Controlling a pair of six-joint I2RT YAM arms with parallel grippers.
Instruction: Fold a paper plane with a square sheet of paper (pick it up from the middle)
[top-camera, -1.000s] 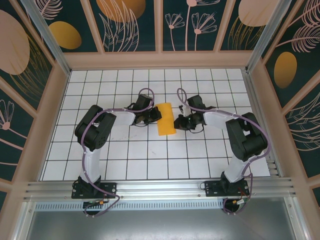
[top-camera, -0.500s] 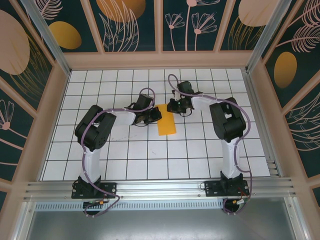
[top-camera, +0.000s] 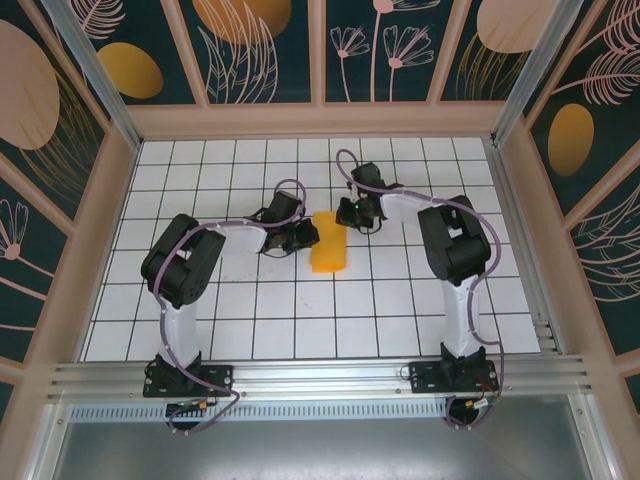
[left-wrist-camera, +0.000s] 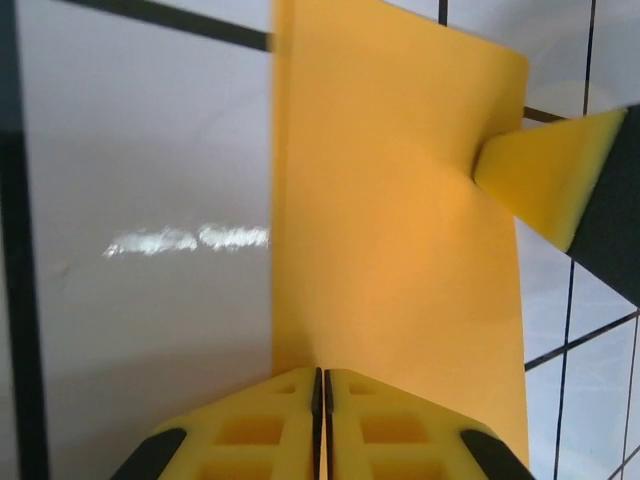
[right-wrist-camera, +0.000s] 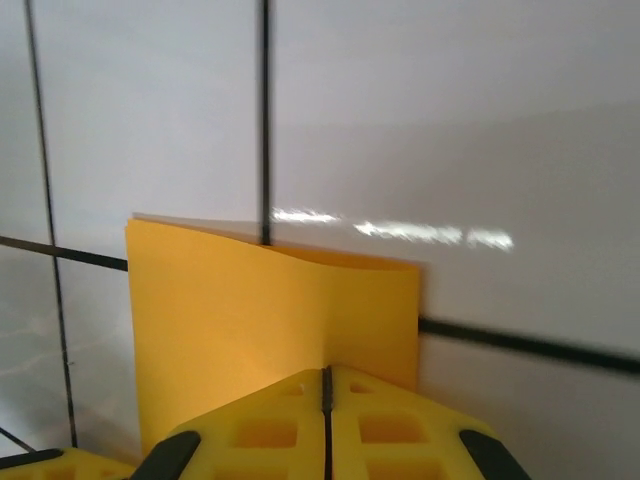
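While it is folded narrow, you count one orange-yellow square sheet of paper (top-camera: 331, 250); two claws touch it: left gripper (top-camera: 309, 238) at 9 o'clock, right gripper (top-camera: 348, 213) at 1 o'clock.

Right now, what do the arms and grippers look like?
Left arm and right arm match: black joint housings, white links, a purplish cable looped along each. Left gripper and right gripper have black bodies; fingers are yellow with square recessed pockets and black side edges.
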